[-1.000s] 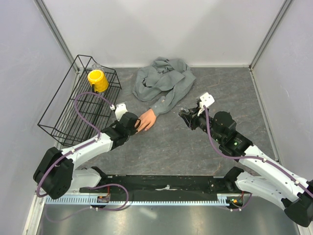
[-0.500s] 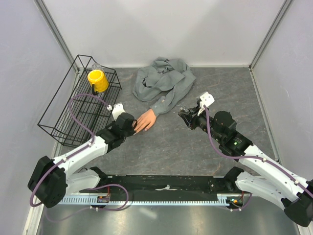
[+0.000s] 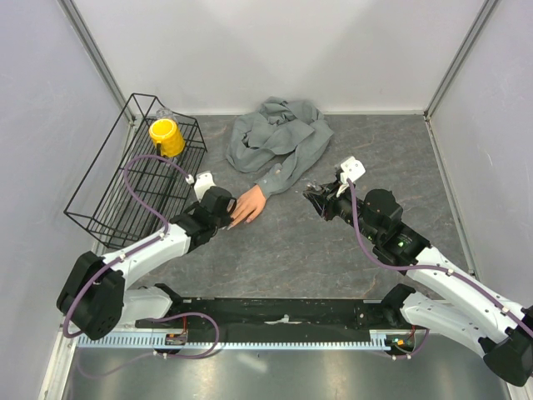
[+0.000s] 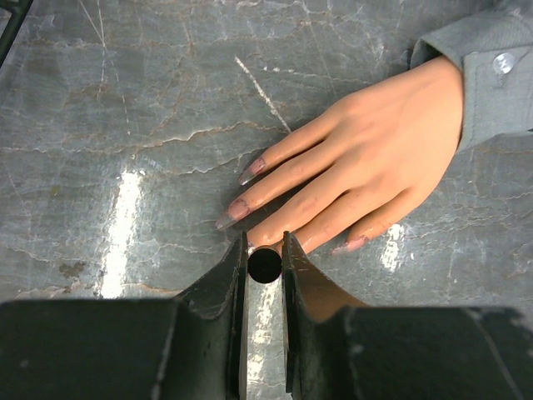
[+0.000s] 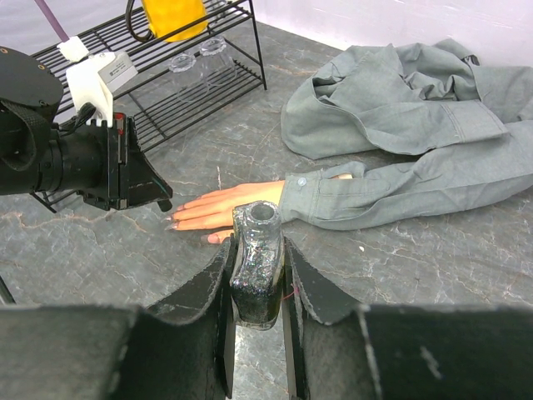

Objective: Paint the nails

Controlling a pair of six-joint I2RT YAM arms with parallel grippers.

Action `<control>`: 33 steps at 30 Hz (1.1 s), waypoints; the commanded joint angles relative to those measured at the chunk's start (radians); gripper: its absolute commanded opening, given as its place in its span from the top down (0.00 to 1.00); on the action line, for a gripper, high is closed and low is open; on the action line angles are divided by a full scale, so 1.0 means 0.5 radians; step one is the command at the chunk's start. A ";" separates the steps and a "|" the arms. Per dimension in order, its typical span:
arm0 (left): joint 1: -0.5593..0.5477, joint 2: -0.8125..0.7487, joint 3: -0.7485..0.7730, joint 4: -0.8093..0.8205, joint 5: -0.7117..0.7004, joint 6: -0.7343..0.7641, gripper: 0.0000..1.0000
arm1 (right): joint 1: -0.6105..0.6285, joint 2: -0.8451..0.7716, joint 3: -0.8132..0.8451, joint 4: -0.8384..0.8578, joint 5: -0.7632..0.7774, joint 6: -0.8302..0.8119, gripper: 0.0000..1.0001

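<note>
Your grey marbled table (image 3: 283, 250) carried a black wire basket (image 3: 98, 157) at its far left, with a yellow cup (image 3: 166, 137) inside. A crumpled grey shirt (image 3: 279, 137) lay at the back centre. One sleeve ran forward from the shirt, and the peach mannequin hand (image 3: 249, 204) came out of its cuff, lying flat and palm down with its fingers pointing toward the left arm. Your left gripper (image 4: 265, 248) sat right at those fingertips, its jaws drawn nearly together on a small black round piece (image 4: 265, 265) seen end-on. You could not tell from any view whether it touched the fingers. Your right gripper (image 5: 256, 246) was well apart from the hand on the other side, clamped on a dark glittery nail polish bottle (image 5: 252, 287) held upright. Only the overhead view showed you the whole layout, with both arms either side of the hand. The left wrist view best showed the nails (image 4: 251, 169), which were long, pointed and a dull pinkish colour on the three upper fingers. Only the right wrist view showed the bottle's uncapped neck and the left gripper side-on.
</note>
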 commanded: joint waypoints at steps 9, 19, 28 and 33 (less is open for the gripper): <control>0.019 0.013 0.066 0.119 0.029 0.059 0.98 | -0.013 -0.011 -0.010 0.096 -0.022 0.016 1.00; 0.019 0.013 0.048 0.098 0.017 0.044 0.98 | -0.016 -0.011 -0.013 0.099 -0.028 0.019 1.00; 0.019 0.001 0.017 0.052 0.008 0.007 0.98 | -0.019 -0.008 -0.016 0.108 -0.034 0.019 1.00; 0.019 -0.008 0.011 0.030 -0.001 -0.002 0.98 | -0.022 -0.008 -0.016 0.108 -0.037 0.022 1.00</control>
